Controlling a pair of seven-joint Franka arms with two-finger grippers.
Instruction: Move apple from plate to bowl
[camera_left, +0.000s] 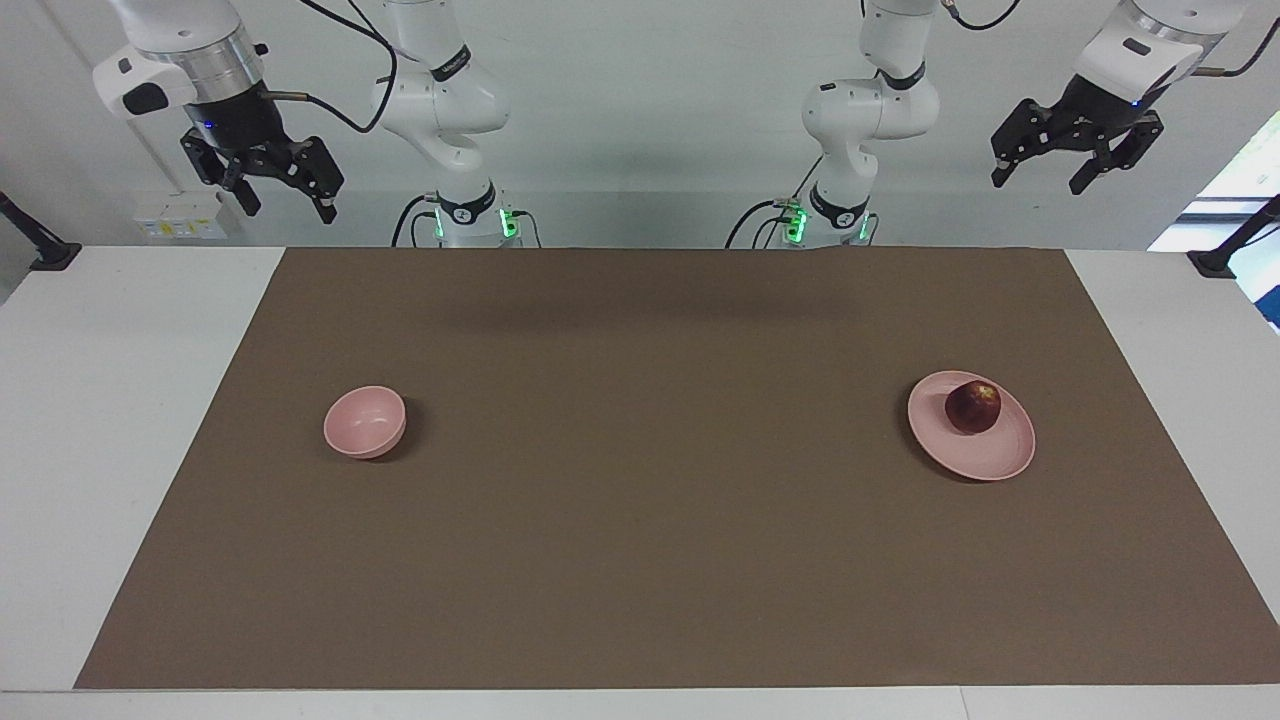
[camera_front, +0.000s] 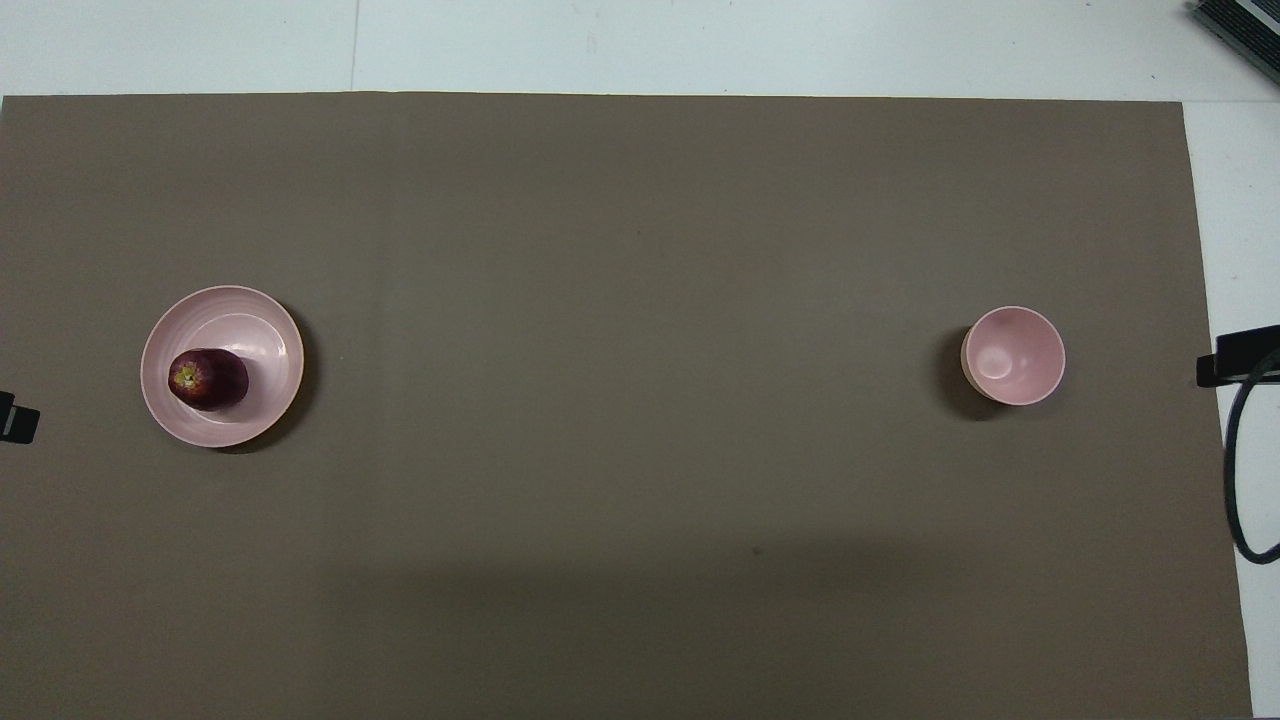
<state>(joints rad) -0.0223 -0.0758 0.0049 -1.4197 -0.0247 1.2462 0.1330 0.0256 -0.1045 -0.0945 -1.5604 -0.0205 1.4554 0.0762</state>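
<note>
The dark red apple (camera_left: 973, 406) (camera_front: 208, 379) lies on the flat pale pink plate (camera_left: 990, 450) (camera_front: 262, 330) toward the left arm's end of the table. The small pale pink bowl (camera_left: 365, 422) (camera_front: 1013, 355) stands empty toward the right arm's end. My left gripper (camera_left: 1043, 182) hangs open high in the air at its own end of the table, well above the plate's level. My right gripper (camera_left: 288, 209) hangs open high at its own end. Both arms wait. In the overhead view only dark gripper tips show at the side edges.
A brown mat (camera_left: 640, 520) covers most of the white table (camera_left: 110, 400), and both dishes stand on it. A black cable (camera_front: 1240, 470) loops at the table edge by the right arm's end.
</note>
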